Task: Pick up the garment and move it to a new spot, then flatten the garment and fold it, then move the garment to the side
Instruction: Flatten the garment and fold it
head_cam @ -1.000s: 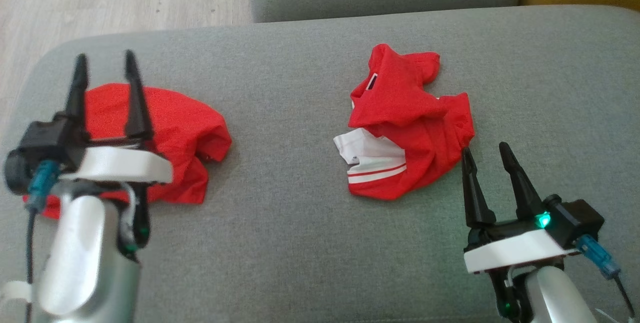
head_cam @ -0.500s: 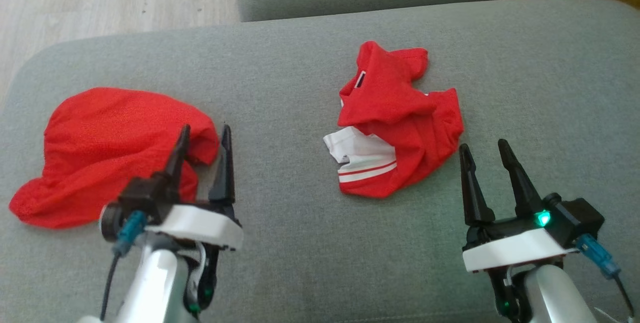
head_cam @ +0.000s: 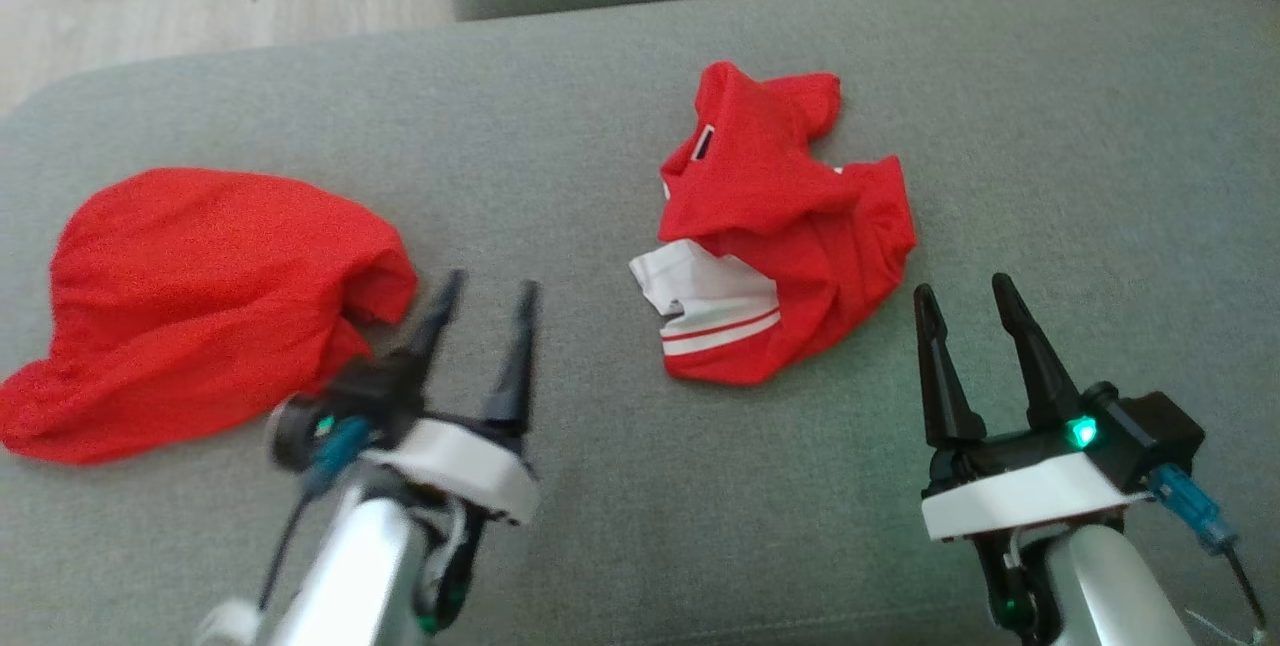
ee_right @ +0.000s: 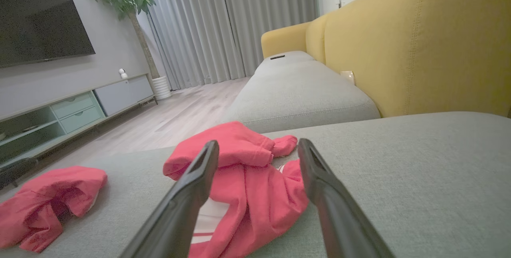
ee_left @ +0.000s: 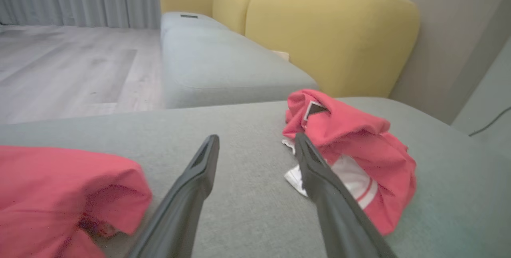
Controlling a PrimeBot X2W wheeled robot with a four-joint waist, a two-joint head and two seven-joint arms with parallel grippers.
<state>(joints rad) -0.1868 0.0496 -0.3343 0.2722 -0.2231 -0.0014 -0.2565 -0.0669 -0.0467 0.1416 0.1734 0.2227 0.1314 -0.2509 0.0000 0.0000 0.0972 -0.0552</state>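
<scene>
Two garments on the sofa point(head_cam: 1050, 176): plain red garment point(head_cam: 200, 296) left, red-and-white garment point(head_cam: 790, 226) centre; left tool point(head_cam: 490, 282) and right tool point(head_cam: 960, 286) both released.

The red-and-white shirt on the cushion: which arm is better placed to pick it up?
Probably the right. The right gripper sits open just beside the red-and-white shirt; the left gripper, also open, is farther off, nearer the plain red garment.

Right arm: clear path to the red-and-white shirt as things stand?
Probably yes. The right gripper is open, just beside the red-and-white shirt on the grey cushion, with nothing between them.
</scene>
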